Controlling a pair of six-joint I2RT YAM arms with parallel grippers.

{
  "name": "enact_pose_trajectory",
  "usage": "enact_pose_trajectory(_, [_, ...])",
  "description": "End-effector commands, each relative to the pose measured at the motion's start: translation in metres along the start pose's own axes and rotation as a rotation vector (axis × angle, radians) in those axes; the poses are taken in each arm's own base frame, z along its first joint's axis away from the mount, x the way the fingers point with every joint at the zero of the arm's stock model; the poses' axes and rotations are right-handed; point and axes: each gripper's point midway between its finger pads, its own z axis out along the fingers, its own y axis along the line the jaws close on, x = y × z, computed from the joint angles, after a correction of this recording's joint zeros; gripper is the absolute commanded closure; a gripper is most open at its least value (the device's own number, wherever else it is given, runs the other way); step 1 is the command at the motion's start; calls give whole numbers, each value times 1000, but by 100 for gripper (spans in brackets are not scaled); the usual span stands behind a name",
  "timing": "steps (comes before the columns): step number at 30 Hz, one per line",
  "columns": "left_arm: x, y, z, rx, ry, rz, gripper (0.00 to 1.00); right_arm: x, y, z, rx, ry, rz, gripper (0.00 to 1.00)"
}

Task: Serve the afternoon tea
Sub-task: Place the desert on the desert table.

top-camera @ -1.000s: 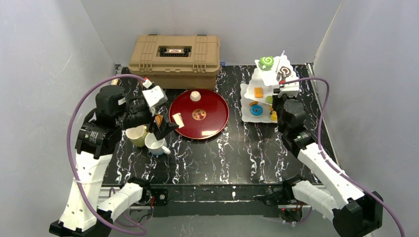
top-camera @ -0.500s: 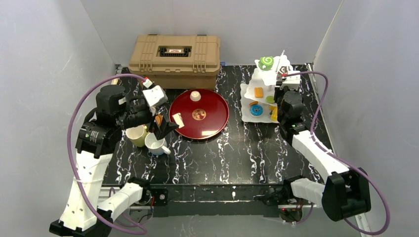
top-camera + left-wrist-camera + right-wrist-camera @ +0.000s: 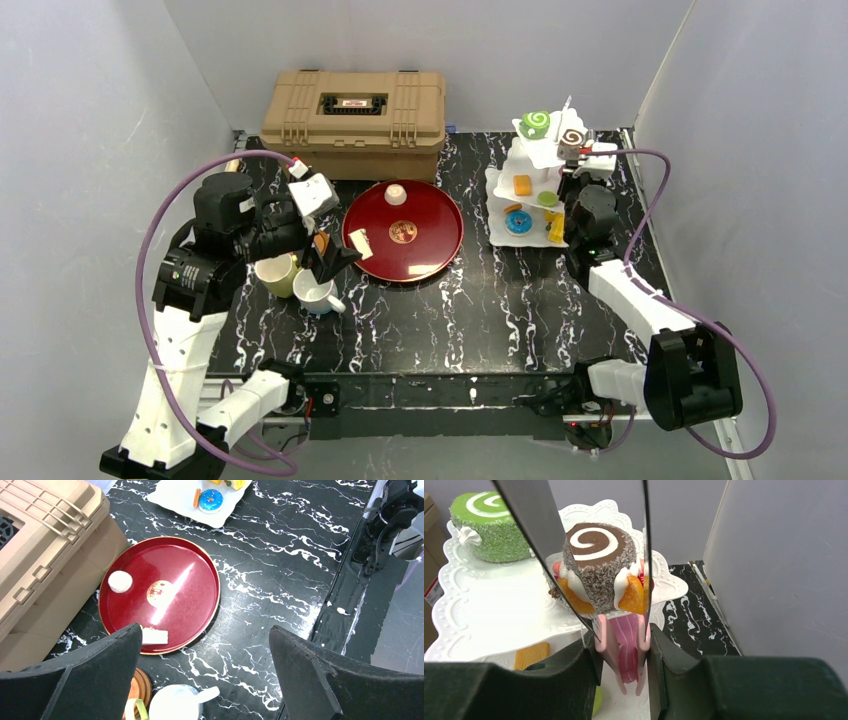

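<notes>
My right gripper (image 3: 623, 642) is shut on the pink handle of the metal tongs (image 3: 624, 630). Their two blades straddle a chocolate swirl roll (image 3: 596, 560) on the top tier of the white stand (image 3: 484, 600); whether they press it I cannot tell. A green swirl roll (image 3: 486, 525) sits beside it. My left gripper (image 3: 205, 630) hangs open and empty over the white mug (image 3: 175, 704), with a brown coaster (image 3: 141, 685) and the pale yellow mug (image 3: 276, 274) beside it. On the red tray (image 3: 195, 595) lie a round white pastry (image 3: 120, 581) and a white slice (image 3: 154, 636).
The tan toolbox (image 3: 353, 108) stands at the back left, behind the red tray (image 3: 430, 250). The stand's lower tiers (image 3: 500, 225) carry a blue donut (image 3: 518, 222) and small orange and yellow pieces. Grey walls close in on both sides.
My right arm has pushed toward the back, carrying the tongs to the chocolate roll on the top tier. The left arm has stayed still.
</notes>
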Motion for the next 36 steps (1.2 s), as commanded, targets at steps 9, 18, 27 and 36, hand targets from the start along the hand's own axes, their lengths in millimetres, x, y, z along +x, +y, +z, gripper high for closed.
enact_pose_trajectory(9, [-3, -7, -4, 21, -12, 6, 3, -13, -9, -18, 18, -93, 110, 45])
enact_pose_trajectory(18, [-6, -8, -5, 23, -19, 6, 3, -35, -12, -27, -1, -116, 117, 37])
enact_pose_trajectory(27, [-5, -10, -6, 25, -21, 5, 3, -32, -9, -36, -32, -102, 131, 37])
enact_pose_trajectory(36, [-5, -9, -5, 26, -20, 3, 4, -63, 10, -63, -211, -132, 172, 53])
